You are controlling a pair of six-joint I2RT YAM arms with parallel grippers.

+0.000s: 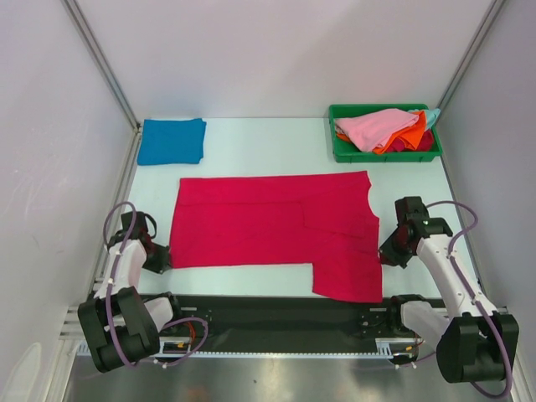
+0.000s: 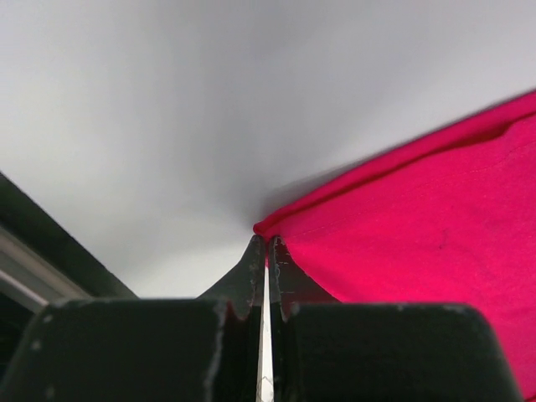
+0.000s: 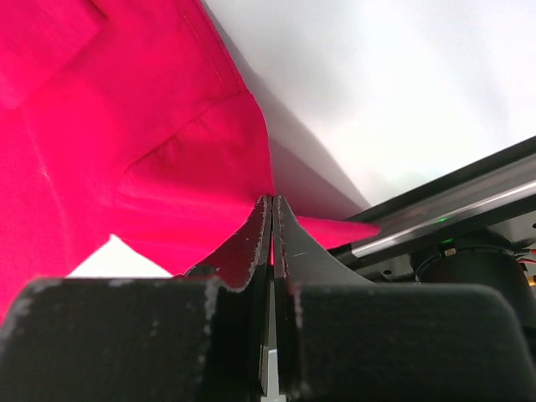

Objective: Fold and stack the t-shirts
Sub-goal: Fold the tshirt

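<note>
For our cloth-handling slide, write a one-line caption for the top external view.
Left hand and right hand pinch opposite ends of the crimson t-shirt spread on the table.

Bright even light, soft-blurred wrist foregrounds

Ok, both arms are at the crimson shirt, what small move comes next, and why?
Probably raise both a little, together. The left gripper and right gripper have jaws shut, seemingly pinching the near-side ends of the crimson t-shirt, which lies spread flat.
</note>
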